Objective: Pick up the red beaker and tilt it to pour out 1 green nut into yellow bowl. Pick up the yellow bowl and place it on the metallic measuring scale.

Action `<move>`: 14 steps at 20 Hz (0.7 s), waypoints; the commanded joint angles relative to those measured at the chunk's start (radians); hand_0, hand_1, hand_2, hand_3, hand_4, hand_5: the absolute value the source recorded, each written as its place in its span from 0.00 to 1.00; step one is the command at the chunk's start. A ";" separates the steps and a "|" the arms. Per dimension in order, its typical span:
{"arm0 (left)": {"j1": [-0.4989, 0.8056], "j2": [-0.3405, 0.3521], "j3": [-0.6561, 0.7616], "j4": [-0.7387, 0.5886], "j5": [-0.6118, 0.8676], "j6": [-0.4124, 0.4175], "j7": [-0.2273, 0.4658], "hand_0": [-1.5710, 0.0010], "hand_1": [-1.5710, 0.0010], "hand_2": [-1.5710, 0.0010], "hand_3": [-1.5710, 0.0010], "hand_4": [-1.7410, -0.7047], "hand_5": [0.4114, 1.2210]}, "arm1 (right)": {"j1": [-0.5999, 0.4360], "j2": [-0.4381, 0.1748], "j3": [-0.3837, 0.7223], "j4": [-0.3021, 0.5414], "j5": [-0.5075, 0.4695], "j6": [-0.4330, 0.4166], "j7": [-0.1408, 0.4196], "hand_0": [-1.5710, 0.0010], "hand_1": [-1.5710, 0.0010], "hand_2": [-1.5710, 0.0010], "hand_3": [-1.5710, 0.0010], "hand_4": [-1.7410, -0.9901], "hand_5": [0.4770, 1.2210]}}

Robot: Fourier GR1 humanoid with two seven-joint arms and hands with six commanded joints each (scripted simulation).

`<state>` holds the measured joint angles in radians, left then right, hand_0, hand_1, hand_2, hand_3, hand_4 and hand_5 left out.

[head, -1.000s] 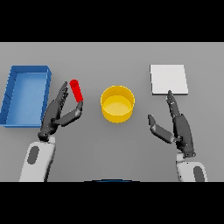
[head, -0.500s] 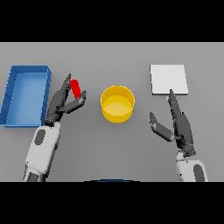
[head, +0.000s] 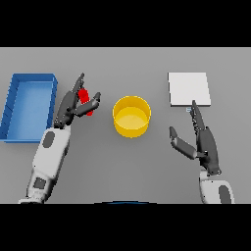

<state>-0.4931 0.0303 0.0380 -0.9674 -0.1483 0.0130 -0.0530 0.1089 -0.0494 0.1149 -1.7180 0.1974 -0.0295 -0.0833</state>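
Fingers and thumb of the left robot hand (head: 73,105) are closing around the small red cylindrical beaker (head: 86,101), which sits just left of the round yellow bowl (head: 131,115) on the grey table (head: 125,166). Fingers reach past the beaker on its far-left side, the thumb comes in on the side facing the bowl, and the red body shows between them, so this looks like a grasp taking hold. Whether it is off the table yet cannot be told. The beaker's long axis runs slightly slanted, its top tipped away from the bowl; no green nut is visible inside from here.

That's the relation that counts: the bowl lies directly right of the beaker, close but apart, with bare table between, so the carry to the pour looks short and sideways. Beside the hand, left of the bowl, stands the blue rectangular tray (head: 29,83), whose near wall limits any swing that way.

Right of the bowl waits the right robot hand (head: 203,142), fingers straight and spread, thumb out, holding nothing. It is the nearer hand to the flat pale square metallic measuring scale (head: 189,88), just beyond its fingertips and to the bowl's upper right. Open table lies between bowl and scale for the second leg.
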 commanded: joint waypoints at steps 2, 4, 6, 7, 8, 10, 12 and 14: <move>-0.016 -0.014 0.006 0.017 0.003 0.011 -0.038 1.00 1.00 1.00 1.00 0.36 0.40 | 0.006 -0.003 0.003 -0.003 -0.003 0.008 -0.003 1.00 1.00 1.00 1.00 0.59 0.28; -0.024 -0.031 0.014 0.037 0.007 0.030 -0.049 0.95 0.95 0.92 0.95 0.31 0.44 | 0.005 -0.011 -0.003 -0.010 0.000 0.005 -0.006 1.00 1.00 1.00 1.00 0.60 0.28; -0.050 -0.040 0.037 0.070 0.015 0.056 -0.034 0.71 0.69 0.68 0.69 0.29 0.58 | -0.017 -0.009 -0.008 0.003 -0.001 0.000 0.014 1.00 1.00 1.00 1.00 0.61 0.28; -0.050 -0.046 0.037 0.087 0.002 0.082 -0.049 0.57 0.55 0.54 0.55 0.29 0.66 | -0.008 -0.005 -0.002 -0.001 0.001 0.001 0.003 1.00 1.00 1.00 1.00 0.61 0.28; -0.059 -0.047 0.030 0.098 -0.020 0.102 -0.046 0.45 0.44 0.44 0.44 0.29 0.73 | -0.012 -0.001 0.002 -0.002 0.004 0.000 0.012 1.00 1.00 1.00 1.00 0.61 0.28; -0.051 -0.050 0.027 0.098 -0.038 0.107 -0.089 0.29 0.28 0.28 0.28 0.29 0.83 | -0.007 0.000 0.003 0.001 0.006 0.000 0.015 1.00 1.00 1.00 1.00 0.60 0.28; -0.054 -0.061 0.038 0.102 -0.037 0.107 -0.097 0.19 0.18 0.18 0.18 0.28 0.89 | -0.015 -0.003 -0.005 -0.006 -0.005 0.001 0.008 1.00 1.00 1.00 1.00 0.60 0.28; -0.063 -0.062 0.047 0.110 -0.038 0.124 -0.117 0.12 0.12 0.11 0.12 0.18 0.89 | -0.024 0.000 -0.004 0.005 -0.013 0.008 0.020 1.00 1.00 1.00 1.00 0.58 0.28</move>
<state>-0.5556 -0.0323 0.0845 -0.8578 -0.1834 0.1353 -0.1733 0.0852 -0.0491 0.1107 -1.7130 0.1846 -0.0217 -0.0626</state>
